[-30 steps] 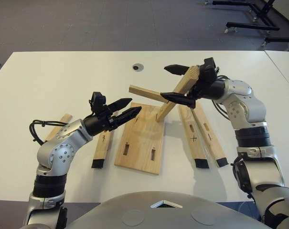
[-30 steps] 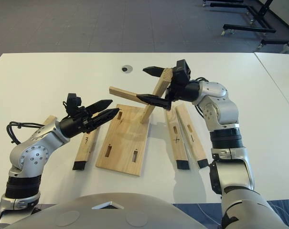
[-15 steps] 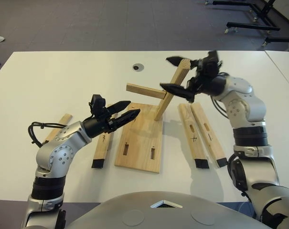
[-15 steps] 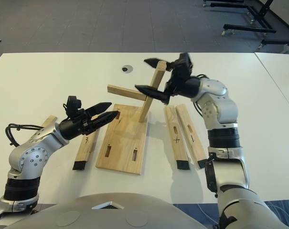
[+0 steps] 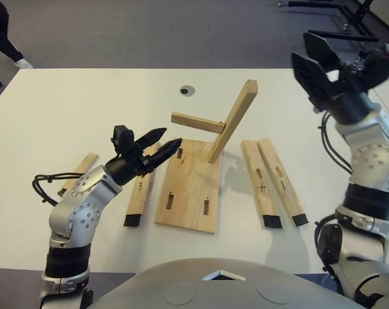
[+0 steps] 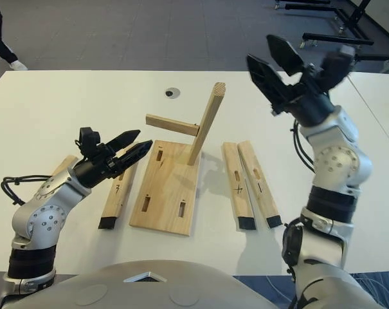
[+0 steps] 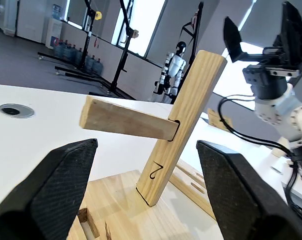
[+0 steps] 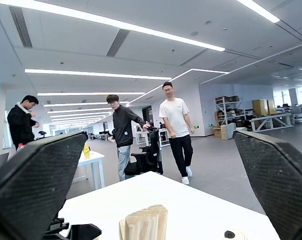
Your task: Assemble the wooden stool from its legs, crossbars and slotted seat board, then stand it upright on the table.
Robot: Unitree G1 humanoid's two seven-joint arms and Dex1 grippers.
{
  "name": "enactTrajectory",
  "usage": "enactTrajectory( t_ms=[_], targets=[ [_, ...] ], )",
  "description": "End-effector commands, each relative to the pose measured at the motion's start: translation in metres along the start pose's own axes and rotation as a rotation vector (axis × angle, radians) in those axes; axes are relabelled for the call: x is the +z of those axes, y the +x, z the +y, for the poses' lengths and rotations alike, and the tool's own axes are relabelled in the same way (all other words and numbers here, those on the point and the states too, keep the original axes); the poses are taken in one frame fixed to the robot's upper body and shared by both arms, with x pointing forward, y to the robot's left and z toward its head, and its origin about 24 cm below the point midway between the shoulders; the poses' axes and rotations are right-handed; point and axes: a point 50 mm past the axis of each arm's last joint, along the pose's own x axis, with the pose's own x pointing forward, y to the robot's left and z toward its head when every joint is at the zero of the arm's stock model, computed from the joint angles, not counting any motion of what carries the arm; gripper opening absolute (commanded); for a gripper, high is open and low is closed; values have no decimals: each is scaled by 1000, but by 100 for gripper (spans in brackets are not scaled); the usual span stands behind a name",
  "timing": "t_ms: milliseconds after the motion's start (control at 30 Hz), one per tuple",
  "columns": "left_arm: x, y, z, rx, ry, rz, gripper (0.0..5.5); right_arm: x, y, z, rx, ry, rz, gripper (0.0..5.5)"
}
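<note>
**woodnoob:** So how far along is the stool?

**benchrat:** Half built at best. The seat board [image 5: 189, 187] lies flat in the middle of the white desk [image 5: 85, 109]. It's pale wood with rectangular slots cut through it. The standing leg [image 5: 234, 121] has its foot at the board's far right slot and leans away to the right, so it's tilted, not plumb. A crossbar [image 5: 196, 122] plugs into its middle and pokes out to the left, roughly level, with the free end in the air.

**woodnoob:** And the other parts?

**benchrat:** Two slotted legs lie side by side just right of the board, both with black caps on the near ends. The cross-marked leg [image 5: 260, 183] is the one nearer the board, and the dash-marked leg [image 5: 281, 181] is outside it. The left leg [image 5: 139, 193] lies along the board's left edge and also has a black cap. A short stick [image 5: 78, 172] lies further left again.

**woodnoob:** Any writing besides those marks?

**benchrat:** There's a pen squiggle [image 7: 155, 172] like a 2 near the standing leg's foot. There's something on the left leg too, but I can't read it.

**woodnoob:** What about the grippers?

**benchrat:** The left gripper [image 5: 170, 136] hangs over the far end of the left leg, just beside the board's far left corner. Its jaws are apart with nothing in them. The right gripper [image 5: 301, 47] is up high on the right, well apart from the wood, with its jaws spread wide and empty.
</note>
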Motion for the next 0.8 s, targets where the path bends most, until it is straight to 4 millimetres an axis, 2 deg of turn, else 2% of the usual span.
enactTrajectory(
  t_ms=[33,67,167,233,300,400,500,667,800],
  targets=[
    [2,-13,2,125,23,-57,362,-10,-27,1,-149,38,148,536],
    [2,-16,2,156,28,-72,362,-15,-32,1,-195,40,193,536],
    [2,-27,1,288,59,-123,362,-36,-47,-10,-485,92,279,536],
    [0,-33,0,357,84,-138,362,-56,-54,-12,-660,22,374,536],
    [-1,-36,-1,414,112,-146,362,-78,-64,-3,-765,-31,518,536],
    [0,-35,-8,460,132,-178,362,-93,-74,16,-779,-88,624,536],
    [2,-34,-15,509,158,-212,362,-97,-88,31,-791,-132,699,536],
    [3,-35,-21,575,181,-249,362,-90,-119,34,-860,-180,814,536],
    [5,-37,-24,603,192,-260,362,-95,-131,40,-857,-141,894,536]
  ],
)
